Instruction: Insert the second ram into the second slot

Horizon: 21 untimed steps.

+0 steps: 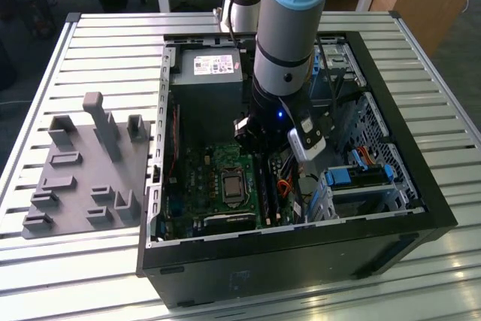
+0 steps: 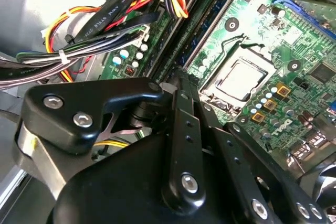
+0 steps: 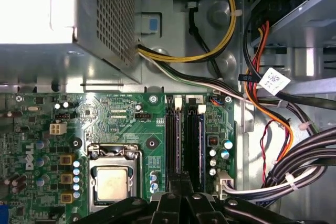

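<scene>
An open computer case (image 1: 391,186) lies on the slatted table with its green motherboard (image 3: 115,114) facing up. Two long dark memory slots (image 3: 174,140) (image 3: 194,140) run side by side next to the processor socket (image 3: 113,182). In the exterior view a thin dark stick (image 1: 265,184) stands on edge in each slot; I cannot tell which one is the second ram. My gripper (image 3: 178,181) hangs straight over the slots with its black fingers (image 2: 181,103) drawn together. Whether the fingers pinch a stick or only touch its top edge is hidden.
The grey power supply (image 1: 207,80) fills the case's far corner. Bundles of coloured cables (image 3: 273,129) run close beside the slots. Blue-tabbed drive bays (image 1: 361,178) sit at the exterior view's right. A grey holder block with posts (image 1: 90,163) lies on the table outside the case.
</scene>
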Motion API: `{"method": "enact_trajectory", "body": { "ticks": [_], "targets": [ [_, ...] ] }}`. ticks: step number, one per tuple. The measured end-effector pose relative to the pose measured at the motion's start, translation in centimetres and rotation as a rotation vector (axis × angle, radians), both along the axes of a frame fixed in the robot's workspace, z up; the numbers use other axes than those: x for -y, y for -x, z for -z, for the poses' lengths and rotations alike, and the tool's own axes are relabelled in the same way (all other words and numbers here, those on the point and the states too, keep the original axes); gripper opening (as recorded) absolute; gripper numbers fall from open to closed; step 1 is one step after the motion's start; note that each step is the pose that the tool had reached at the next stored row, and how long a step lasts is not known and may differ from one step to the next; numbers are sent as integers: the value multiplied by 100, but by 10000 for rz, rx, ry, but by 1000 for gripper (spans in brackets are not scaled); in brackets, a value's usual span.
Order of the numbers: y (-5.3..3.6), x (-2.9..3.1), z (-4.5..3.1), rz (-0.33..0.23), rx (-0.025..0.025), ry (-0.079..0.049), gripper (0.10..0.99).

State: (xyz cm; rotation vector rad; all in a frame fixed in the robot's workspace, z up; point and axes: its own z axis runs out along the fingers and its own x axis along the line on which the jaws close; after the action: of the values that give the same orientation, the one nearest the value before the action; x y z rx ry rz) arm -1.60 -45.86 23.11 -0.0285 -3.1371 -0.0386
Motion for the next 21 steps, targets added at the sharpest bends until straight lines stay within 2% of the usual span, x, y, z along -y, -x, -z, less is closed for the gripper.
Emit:
{"method": "enact_trajectory", "body": {
  "ticks": [1,21],
  "targets": [
    [-1,0,2,0,0,0,106],
    [-6,1,122,-1,-2,23,106]
  ]
}}
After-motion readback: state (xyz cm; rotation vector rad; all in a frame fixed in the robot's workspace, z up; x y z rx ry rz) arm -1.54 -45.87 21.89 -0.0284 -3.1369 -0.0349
